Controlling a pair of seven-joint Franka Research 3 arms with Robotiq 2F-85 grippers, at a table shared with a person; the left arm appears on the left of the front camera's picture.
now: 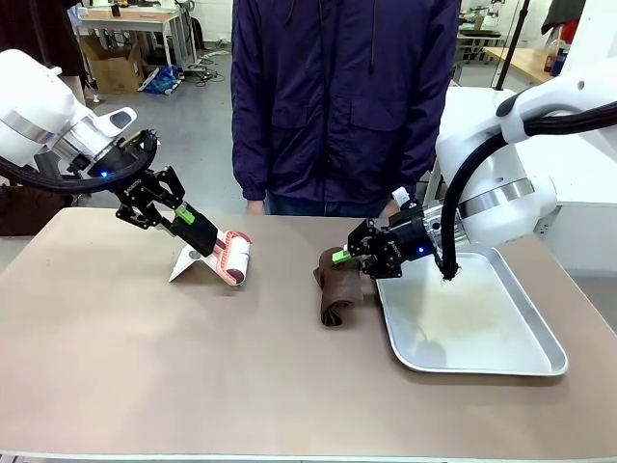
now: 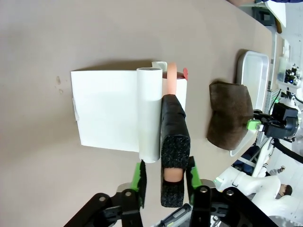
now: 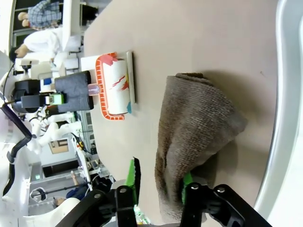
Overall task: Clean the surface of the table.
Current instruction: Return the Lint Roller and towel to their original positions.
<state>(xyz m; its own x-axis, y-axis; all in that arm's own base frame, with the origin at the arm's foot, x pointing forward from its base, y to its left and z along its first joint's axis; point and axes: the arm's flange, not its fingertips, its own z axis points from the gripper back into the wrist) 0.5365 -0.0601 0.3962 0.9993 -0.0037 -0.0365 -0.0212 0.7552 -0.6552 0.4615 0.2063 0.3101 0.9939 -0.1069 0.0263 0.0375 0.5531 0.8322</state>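
the left gripper [image 1: 178, 218] was open around the black foam handle [image 2: 173, 137] of a lint roller [image 1: 234, 257] resting on the table [image 1: 193, 367] beside a white sheet [image 2: 106, 109]. the right gripper [image 1: 349, 253] was open at a brown cloth [image 1: 339, 289] lying on the table beside the metal tray [image 1: 482, 333].

Two glossy white arms with silver joint bands and thick black cable loops; black linkage left gripper [image 1: 188, 224] and right gripper [image 1: 349, 257] with green pads. At twelve o'clock, a person's dark purple zipped jacket [image 1: 342, 96].

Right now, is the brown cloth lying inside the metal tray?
No, the brown cloth lies on the table, just left of the tray.
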